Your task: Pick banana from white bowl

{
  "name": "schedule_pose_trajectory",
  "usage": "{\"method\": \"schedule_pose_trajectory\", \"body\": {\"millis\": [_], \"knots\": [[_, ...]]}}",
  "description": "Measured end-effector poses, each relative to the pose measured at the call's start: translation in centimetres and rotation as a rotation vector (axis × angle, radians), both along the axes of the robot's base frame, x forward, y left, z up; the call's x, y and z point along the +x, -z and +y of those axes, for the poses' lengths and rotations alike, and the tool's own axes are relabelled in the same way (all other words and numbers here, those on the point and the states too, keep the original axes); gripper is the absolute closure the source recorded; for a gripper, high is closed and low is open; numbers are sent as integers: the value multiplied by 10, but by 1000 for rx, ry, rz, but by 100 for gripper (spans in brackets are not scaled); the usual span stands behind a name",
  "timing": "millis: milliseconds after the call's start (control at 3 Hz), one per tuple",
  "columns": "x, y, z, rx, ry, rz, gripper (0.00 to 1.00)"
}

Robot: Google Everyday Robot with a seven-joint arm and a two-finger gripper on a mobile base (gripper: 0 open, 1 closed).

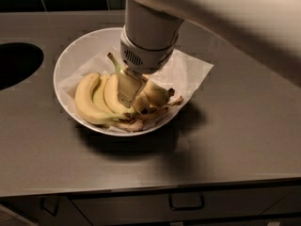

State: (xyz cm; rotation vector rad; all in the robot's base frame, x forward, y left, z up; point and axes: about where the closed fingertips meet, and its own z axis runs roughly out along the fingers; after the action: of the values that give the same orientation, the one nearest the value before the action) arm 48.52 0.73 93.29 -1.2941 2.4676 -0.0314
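One gripper (128, 95) sits low over the white bowl (62, 62) on my feed, held just above the fruit at the bowl's middle, where the banana (155, 94) lies on paper (193, 72) beside the bunch (88, 100), though whether it has clamped anything I cannot tell.

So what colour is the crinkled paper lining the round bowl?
White paper, camera view; gripper above yellow bananas.
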Motion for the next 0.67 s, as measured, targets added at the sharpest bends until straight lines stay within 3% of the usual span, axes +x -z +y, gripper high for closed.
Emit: {"method": "schedule_pose_trajectory", "body": {"millis": [333, 667], "knots": [[0, 0, 0, 0, 0, 0, 10], [0, 0, 0, 0, 0, 0, 0]]}}
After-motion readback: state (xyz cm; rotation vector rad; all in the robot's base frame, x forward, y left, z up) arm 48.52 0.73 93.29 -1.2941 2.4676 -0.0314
